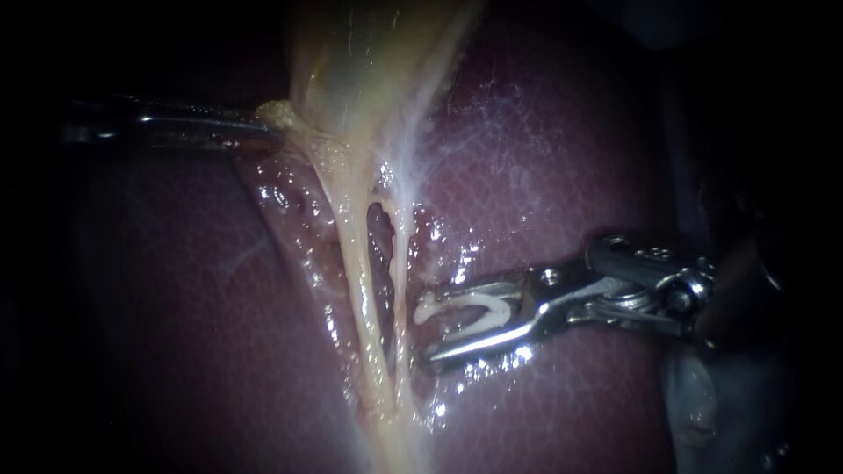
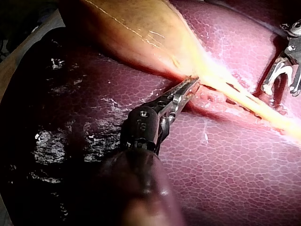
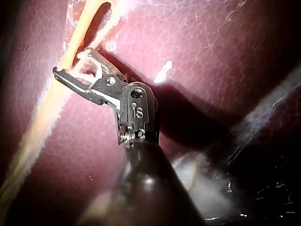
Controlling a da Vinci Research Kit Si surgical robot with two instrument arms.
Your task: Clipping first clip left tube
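The left tube (image 1: 358, 272) runs as the thicker pale cord from the narrowing neck of the gallbladder (image 1: 369, 61) down across the liver (image 1: 562, 175); the thinner right tube (image 1: 402, 254) lies just beside it, a small dark gap parting the two near the neck, below which they draw together; the right instrument (image 1: 426, 332) lies low over the liver on the right tube's side, its jaws set wide apart with a white clip (image 1: 474, 301) seated between them, each jaw bearing on one leg of it; in the endoscope view the jaw tips stand just beside the right tube, which lies between them and the left tube, so the left tube is ahead of the clip's open mouth and not inside it; whether the tips touch the right tube cannot be told; in the right wrist view the tips overlap the pale cords, but depth there cannot be judged; the left instrument (image 1: 274, 123) reaches in from the far side of the tubes, its jaws closed on a yellowish nub of the gallbladder at its neck, the tissue stretched toward it; wet glints mark the liver around both tubes.
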